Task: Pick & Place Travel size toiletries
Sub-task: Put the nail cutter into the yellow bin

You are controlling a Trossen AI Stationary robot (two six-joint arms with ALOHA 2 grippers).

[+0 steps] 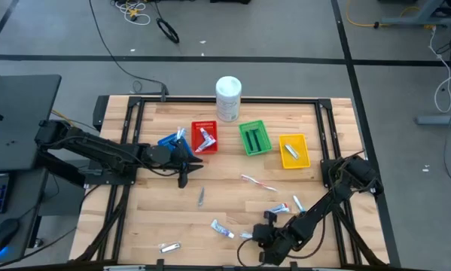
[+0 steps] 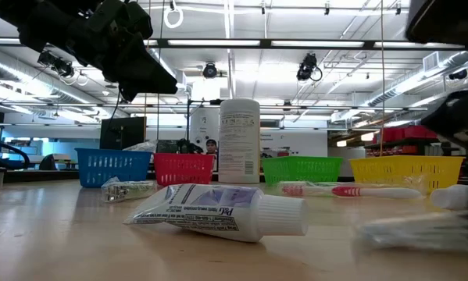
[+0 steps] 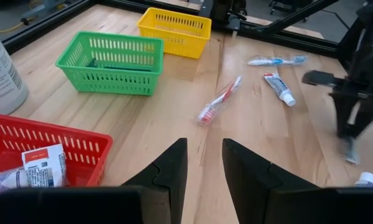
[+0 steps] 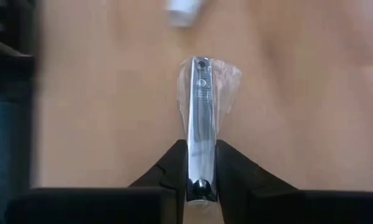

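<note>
Four baskets stand in a row before the tub, with toiletries scattered nearer the table's front.

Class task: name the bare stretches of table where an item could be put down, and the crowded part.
Free: between the red basket and the pink toothbrush; between the pink toothbrush and the razor. Crowded: the near right, around the right gripper.
</note>
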